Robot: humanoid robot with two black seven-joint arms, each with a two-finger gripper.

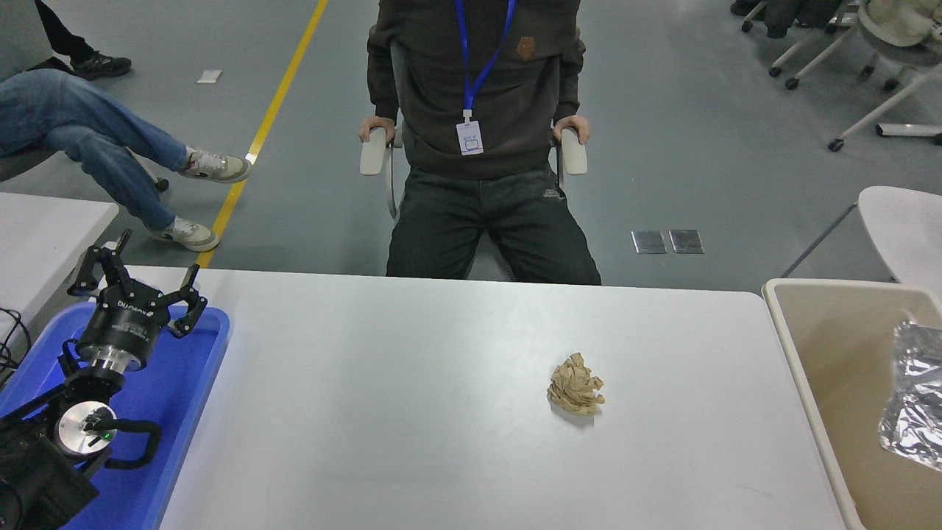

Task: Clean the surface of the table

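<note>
The table surface (412, 383) is a wide light grey-white top filling the lower half of the head view. A crumpled ball of brown paper (575, 384) lies on it, right of centre. A crumpled sheet of silver foil (912, 401) hangs from my right gripper over the beige bin (802, 346) at the right edge. My left gripper (140, 276) is parked over the blue tray (184, 397) at the lower left, fingers spread open and empty. My right arm and gripper are out of view.
A person sits in a chair (475, 147) at the table's far side, hands on the armrests. Another person's legs (96, 140) show at the upper left. A second white table (44, 235) stands at the left, and a white round surface (901, 221) shows beyond the bin.
</note>
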